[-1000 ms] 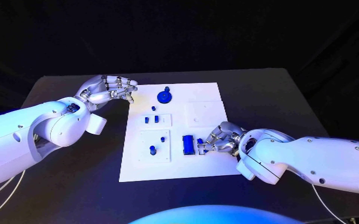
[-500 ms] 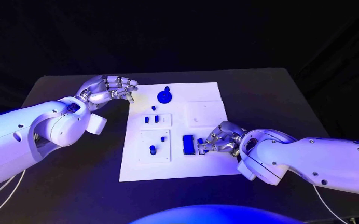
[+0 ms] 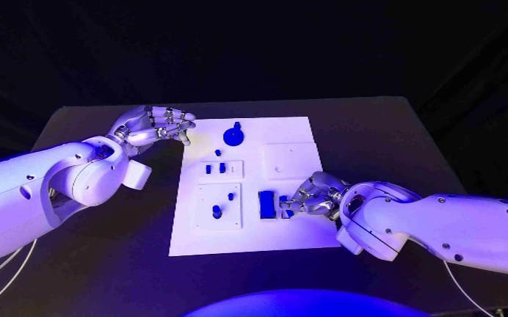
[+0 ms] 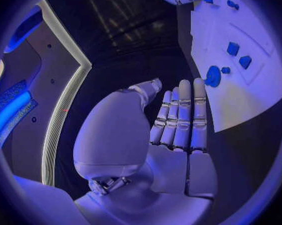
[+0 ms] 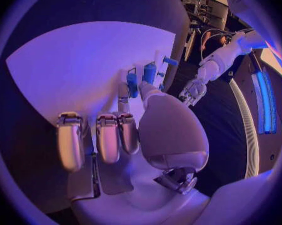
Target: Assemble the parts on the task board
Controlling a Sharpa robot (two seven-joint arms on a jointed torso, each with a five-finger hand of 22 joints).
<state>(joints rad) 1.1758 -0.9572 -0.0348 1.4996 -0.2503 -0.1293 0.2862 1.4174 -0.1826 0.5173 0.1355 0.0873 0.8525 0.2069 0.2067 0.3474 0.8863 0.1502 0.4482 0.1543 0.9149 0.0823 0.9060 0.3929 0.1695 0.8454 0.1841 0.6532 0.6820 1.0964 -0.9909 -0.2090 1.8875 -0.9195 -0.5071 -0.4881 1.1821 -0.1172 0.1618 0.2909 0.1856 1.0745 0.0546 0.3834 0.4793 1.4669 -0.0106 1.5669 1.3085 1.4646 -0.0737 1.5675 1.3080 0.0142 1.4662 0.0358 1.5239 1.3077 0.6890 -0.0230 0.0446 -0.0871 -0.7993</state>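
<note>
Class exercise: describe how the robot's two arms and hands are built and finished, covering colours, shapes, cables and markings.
Both arms are smooth, glossy white shells with rounded, bulbous segments and small dark screw holes. The left hand and right hand are silver metal with segmented, jointed fingers; the wrist views show pale rounded fingertip pads. A thin pale cable trails below the right arm. No markings can be made out.

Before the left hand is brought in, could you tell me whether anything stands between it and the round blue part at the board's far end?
Nothing visible does. The left hand hovers beside the task board, and only bare white board lies between it and the round blue part.
</note>
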